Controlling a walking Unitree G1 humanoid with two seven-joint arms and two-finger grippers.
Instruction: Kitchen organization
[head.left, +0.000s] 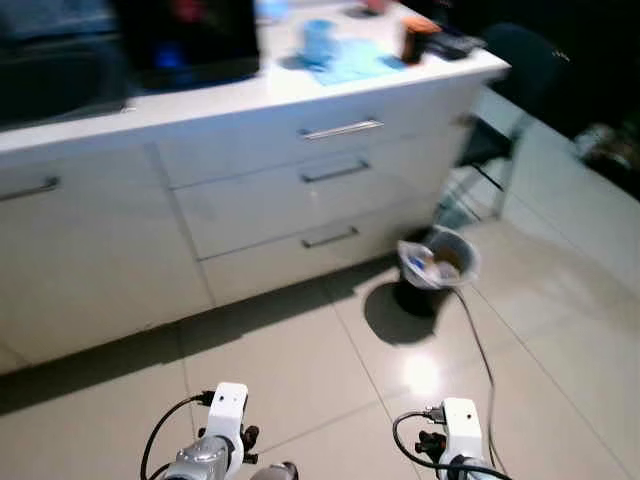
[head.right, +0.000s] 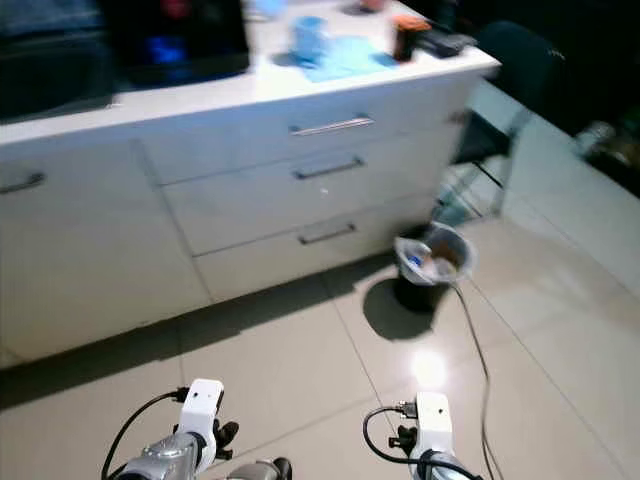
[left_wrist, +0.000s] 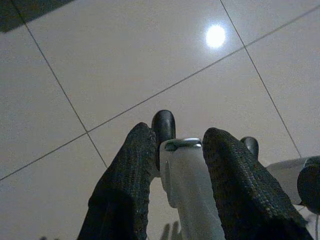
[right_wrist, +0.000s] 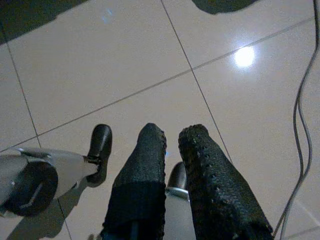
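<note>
A white kitchen counter (head.left: 250, 95) with three stacked drawers (head.left: 335, 172) stands ahead, blurred. On top sit a blue cup (head.left: 320, 38) on a blue cloth (head.left: 352, 62), a dark jar with an orange lid (head.left: 413, 40) and a black appliance (head.left: 190, 40). Both arms hang low over the tiled floor. My left gripper (left_wrist: 180, 134) is open with nothing held; my own leg shows through the gap. My right gripper (right_wrist: 173, 132) has its fingers nearly together and holds nothing.
A small bin (head.left: 437, 265) with rubbish stands on the floor at the counter's right end. A thin cable (head.left: 482, 350) runs from it toward me. A dark chair (head.left: 525, 70) stands at the far right. Pale floor tiles (head.left: 300, 360) lie between me and the drawers.
</note>
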